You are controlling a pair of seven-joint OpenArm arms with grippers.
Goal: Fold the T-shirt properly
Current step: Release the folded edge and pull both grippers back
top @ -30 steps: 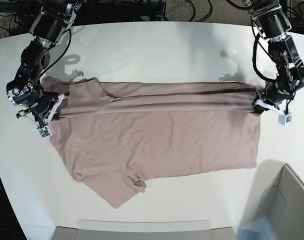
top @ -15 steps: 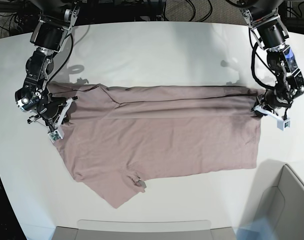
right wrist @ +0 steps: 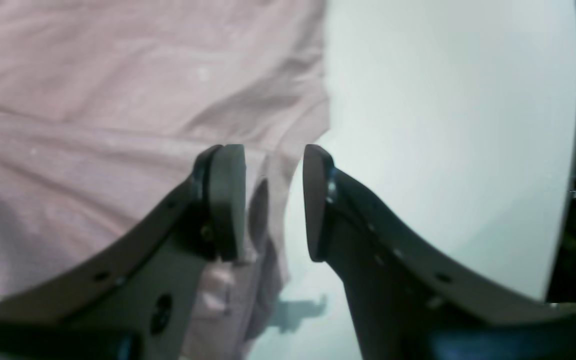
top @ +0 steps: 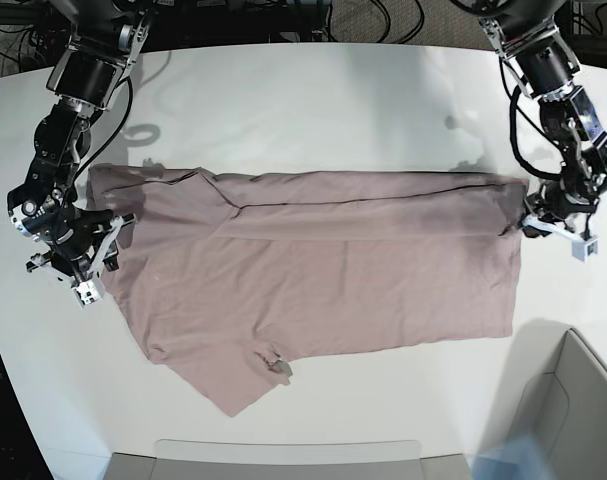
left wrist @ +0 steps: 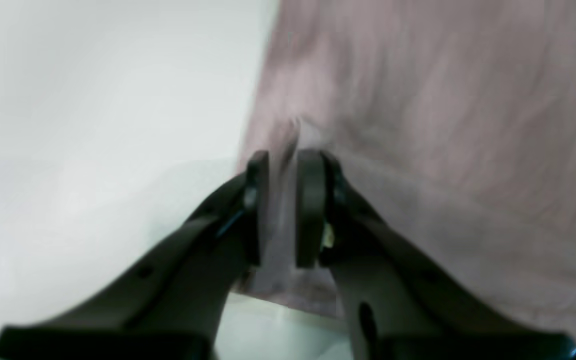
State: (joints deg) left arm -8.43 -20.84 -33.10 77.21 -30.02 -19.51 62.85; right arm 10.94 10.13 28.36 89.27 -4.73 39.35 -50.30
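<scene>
Both grippers have just let go: the right gripper (right wrist: 274, 200) now has its jaws standing apart over the shirt's shoulder edge, with a flap of cloth loose in the gap rather than pinched, and the left gripper (left wrist: 283, 210) shows a narrower gap with blurred hem fabric still running between its fingers, so whether that cloth is quite free I cannot tell. A second ago each was closed on a top corner of the T-shirt (top: 323, 270). The mauve-pink shirt now lies on the white table (top: 313, 110), its upper edge laid down as a long fold across the body, lower sleeve and grey tag (top: 282, 368) toward the near edge. That suggests the first lengthwise fold is placed; the lower half appears unfolded as yet.
</scene>
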